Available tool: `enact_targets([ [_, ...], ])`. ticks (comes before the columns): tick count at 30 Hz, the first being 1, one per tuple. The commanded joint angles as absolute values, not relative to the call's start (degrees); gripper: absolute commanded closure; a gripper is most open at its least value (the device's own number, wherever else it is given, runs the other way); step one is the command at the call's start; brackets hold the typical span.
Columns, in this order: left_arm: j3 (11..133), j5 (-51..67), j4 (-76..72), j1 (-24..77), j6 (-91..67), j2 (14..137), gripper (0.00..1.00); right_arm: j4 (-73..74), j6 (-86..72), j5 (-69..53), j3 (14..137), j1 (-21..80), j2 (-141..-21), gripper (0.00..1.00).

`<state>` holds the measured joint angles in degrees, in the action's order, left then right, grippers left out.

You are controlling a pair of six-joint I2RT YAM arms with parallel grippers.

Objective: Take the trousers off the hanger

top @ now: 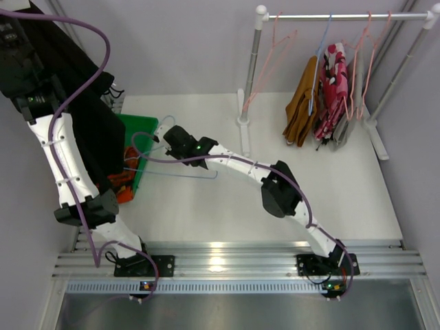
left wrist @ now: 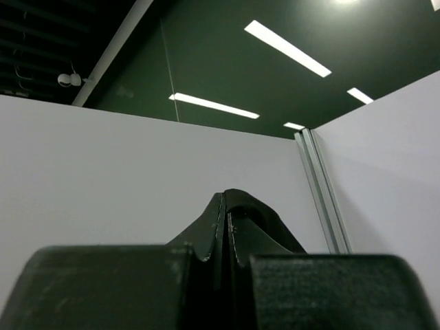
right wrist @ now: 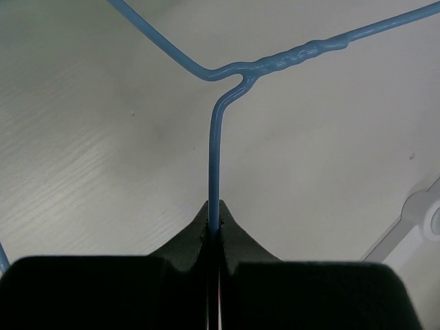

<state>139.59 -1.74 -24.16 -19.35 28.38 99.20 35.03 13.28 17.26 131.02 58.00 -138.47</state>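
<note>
My left gripper [top: 15,34] is raised high at the far left. In the left wrist view it [left wrist: 227,206] is shut on a fold of the black trousers [left wrist: 256,206]. They hang down as a long dark sheet [top: 96,117] over the green bin [top: 149,130]. The orange patterned trousers [top: 124,184] lie in that bin. My right gripper [top: 173,141] is shut on one shoulder of a bare blue wire hanger [right wrist: 275,62], held low over the table [top: 184,173]. The mustard-brown trousers [top: 302,103] and red-pink floral trousers [top: 335,86] hang on the rack.
A white clothes rack [top: 344,15] stands at the back right, its left post base [top: 242,120] close to my right arm. Empty pink hangers [top: 269,55] hang on it. A grey garment [top: 347,120] hangs beside the floral trousers. Grey walls close in on both sides.
</note>
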Motion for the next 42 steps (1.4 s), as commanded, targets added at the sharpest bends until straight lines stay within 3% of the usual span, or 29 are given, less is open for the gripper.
enact_targets([
  [1,140.01,-1.32,-31.71,-19.69,34.43,100.71,1.00,33.66,11.96,17.49,126.94,56.25,-129.05,1.00],
  [10,140.10,1.56,-34.89,-19.60,36.30,106.96,1.00,35.07,8.26,12.40,113.31,54.76,-113.23,1.00],
  [17,135.46,0.62,-34.63,-19.60,33.76,109.08,1.00,37.26,6.07,9.58,110.30,53.53,-104.51,1.00],
  [28,80.22,-5.71,-31.56,-20.21,25.75,80.97,1.00,39.99,3.52,7.56,106.00,48.61,-91.77,1.00],
  [38,52.50,-13.97,-19.27,-22.15,24.26,64.62,1.00,40.43,2.90,5.19,98.62,44.39,-81.04,1.00],
  [42,48.35,-8.20,-8.10,-22.32,20.57,60.47,1.00,40.34,2.64,3.69,97.82,42.28,-78.06,1.00],
])
